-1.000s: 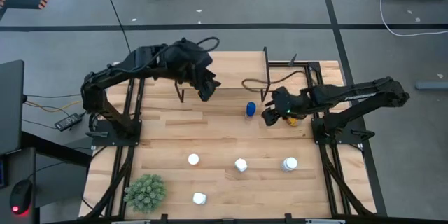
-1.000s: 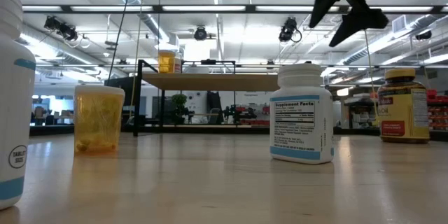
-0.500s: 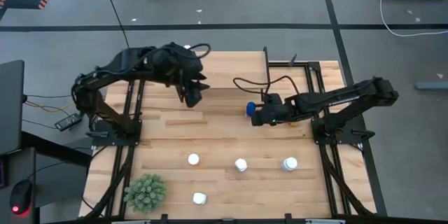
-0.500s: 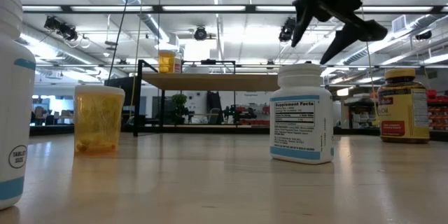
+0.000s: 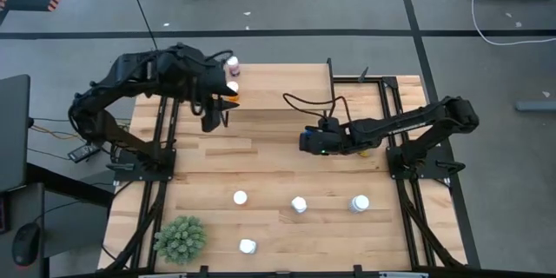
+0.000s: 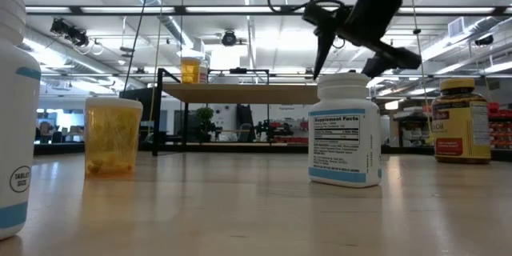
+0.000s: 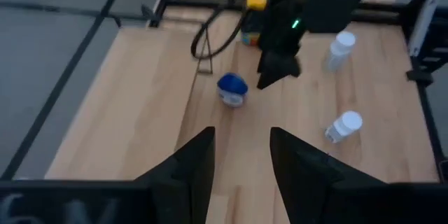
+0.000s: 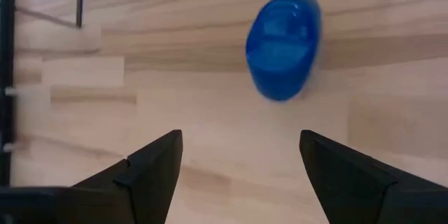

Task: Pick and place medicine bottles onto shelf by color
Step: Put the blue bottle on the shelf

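Right now your worktop (image 5: pixel 261 169) carries the shelf (image 6: pixel 240 93) at its far side, with an orange bottle (image 6: pixel 190 70) standing on it. Your right end effector (image 8: pixel 241 175), fingers spread wide, hovers just short of the blue bottle (image 8: pixel 282 45). Your left end effector (image 7: pixel 241 155) hangs near the shelf, fingers partly apart, holding nothing.

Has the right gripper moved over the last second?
Yes. In the high view the right gripper has travelled toward the picture's left, away from its arm's base frame, and now covers the spot where the blue bottle showed.
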{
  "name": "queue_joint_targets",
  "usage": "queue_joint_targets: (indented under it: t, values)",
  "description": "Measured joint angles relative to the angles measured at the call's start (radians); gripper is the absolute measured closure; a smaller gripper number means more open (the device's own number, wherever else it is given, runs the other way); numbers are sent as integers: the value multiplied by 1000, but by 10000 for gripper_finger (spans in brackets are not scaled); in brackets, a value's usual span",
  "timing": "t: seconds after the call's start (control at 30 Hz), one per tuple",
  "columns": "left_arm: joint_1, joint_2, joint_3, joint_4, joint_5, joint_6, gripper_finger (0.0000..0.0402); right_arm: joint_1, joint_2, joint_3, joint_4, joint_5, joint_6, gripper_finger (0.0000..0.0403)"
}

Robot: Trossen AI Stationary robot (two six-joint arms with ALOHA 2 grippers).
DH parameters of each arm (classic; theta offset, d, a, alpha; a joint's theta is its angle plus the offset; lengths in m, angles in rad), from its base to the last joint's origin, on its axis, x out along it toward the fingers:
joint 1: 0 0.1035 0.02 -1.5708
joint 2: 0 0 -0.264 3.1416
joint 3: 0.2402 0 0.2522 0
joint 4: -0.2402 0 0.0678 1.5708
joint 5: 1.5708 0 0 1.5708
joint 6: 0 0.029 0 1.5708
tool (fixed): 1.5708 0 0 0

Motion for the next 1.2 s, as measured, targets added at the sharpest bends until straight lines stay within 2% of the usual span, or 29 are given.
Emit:
queue_joint_targets:
  t: [0.2,0.43,0.53,0.77,0.87,1.0,1.2]
  values:
    - [7,-16,0,54,102,41,266,-37,59,0,23,9,13,107]
    - [7,-14,-9,179,137,29,267,-81,93,0,11,2,26,107]
    - [7,-27,-95,276,165,19,268,-92,93,0,7,2,26,107]
    - [7,-140,-432,565,179,-22,276,-122,97,0,4,-4,-10,107]
    - [7,-193,-534,675,179,-72,274,-127,99,0,6,-5,-20,107]
    - [7,-258,-603,748,180,-78,272,-129,107,-1,0,-10,-35,107]
    - [7,-281,-610,724,171,-94,275,-132,135,-1,-3,-20,-34,107]
